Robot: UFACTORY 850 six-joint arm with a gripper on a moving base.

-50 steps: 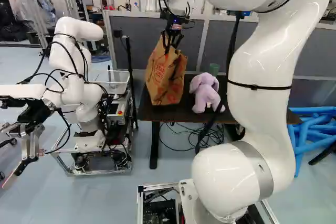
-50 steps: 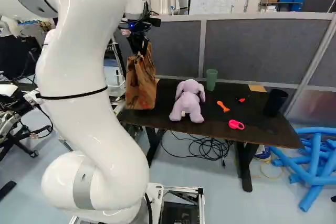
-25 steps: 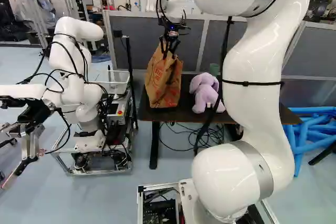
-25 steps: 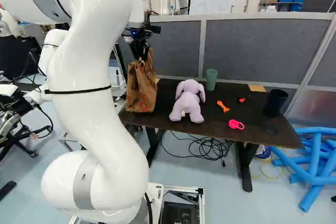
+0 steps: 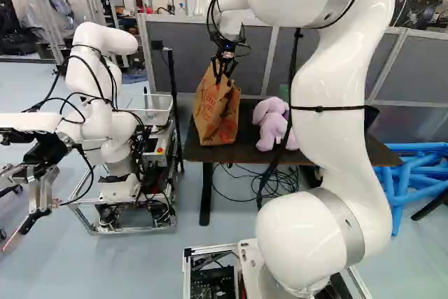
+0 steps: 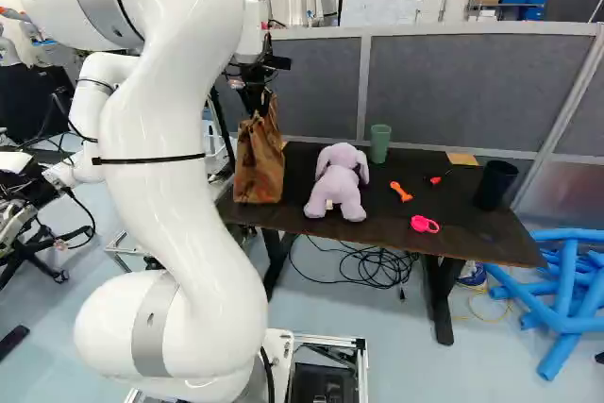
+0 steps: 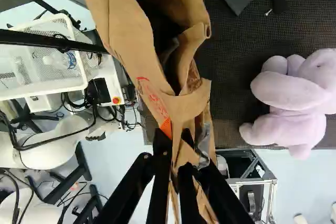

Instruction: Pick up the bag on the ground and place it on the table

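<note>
In the left base view the black gripper (image 5: 224, 68) is above the left end of the dark table (image 5: 280, 153). The brown paper bag (image 5: 215, 111) hangs upright beneath it, printed in red. In the wrist view the gripper (image 7: 176, 156) is shut on the bag's (image 7: 181, 106) crumpled top edge, paper showing between and past its fingers. The bag's mouth gapes ahead of them. In the right base view the bag (image 6: 258, 165) covers the table's left end; I cannot tell whether its bottom touches the tabletop.
A purple plush toy (image 6: 337, 182) sits beside the bag. Farther along the table are a green cup (image 6: 379, 142), a pink item (image 6: 425, 224), an orange item (image 6: 401, 192) and a black cup (image 6: 494, 184). Another robot (image 5: 105, 110) stands left, near a black pole (image 5: 174, 110).
The gripper and held bag have sunk a little, shifting slightly left in the left base view and right in the right base view. The arm's upper links have shifted too; the base has stayed put.
</note>
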